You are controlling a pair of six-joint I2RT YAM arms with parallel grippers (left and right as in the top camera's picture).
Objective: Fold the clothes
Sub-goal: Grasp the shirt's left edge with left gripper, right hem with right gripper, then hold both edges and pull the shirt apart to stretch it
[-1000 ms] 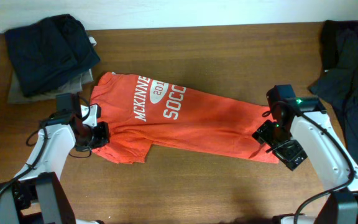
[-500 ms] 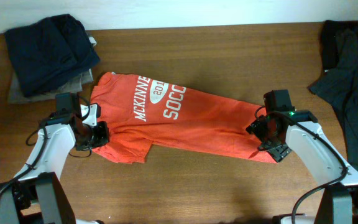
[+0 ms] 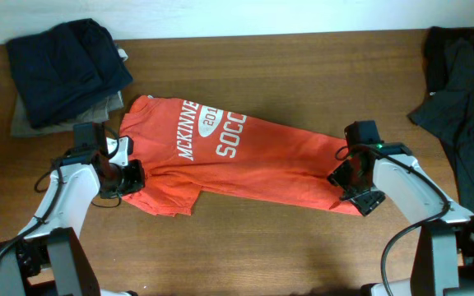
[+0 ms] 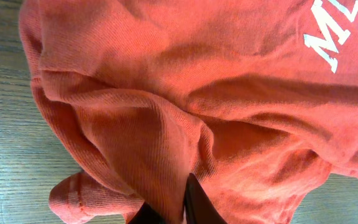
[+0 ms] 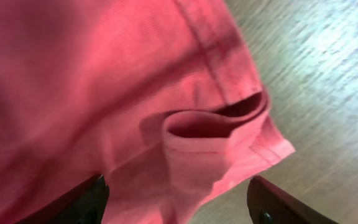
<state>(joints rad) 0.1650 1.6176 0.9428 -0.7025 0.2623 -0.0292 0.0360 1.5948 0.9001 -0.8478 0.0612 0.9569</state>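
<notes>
The left gripper [image 3: 128, 178], at nine o'clock, pinches the red-orange T-shirt [image 3: 262, 164]. The right gripper [image 3: 346, 176], at three o'clock, straddles its hem, fingers spread.

Brown wood table [image 3: 303, 247], white wall [image 3: 220, 16] behind (top edge).

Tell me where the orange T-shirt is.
Overhead, the orange T-shirt lies mid-table, the left pincer pinching one end, the right pincer open around the hem at the other.

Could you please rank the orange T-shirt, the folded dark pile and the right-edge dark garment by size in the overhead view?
Largest: orange T-shirt.
Then folded dark pile and dark garment: unsure, garment cropped.
</notes>
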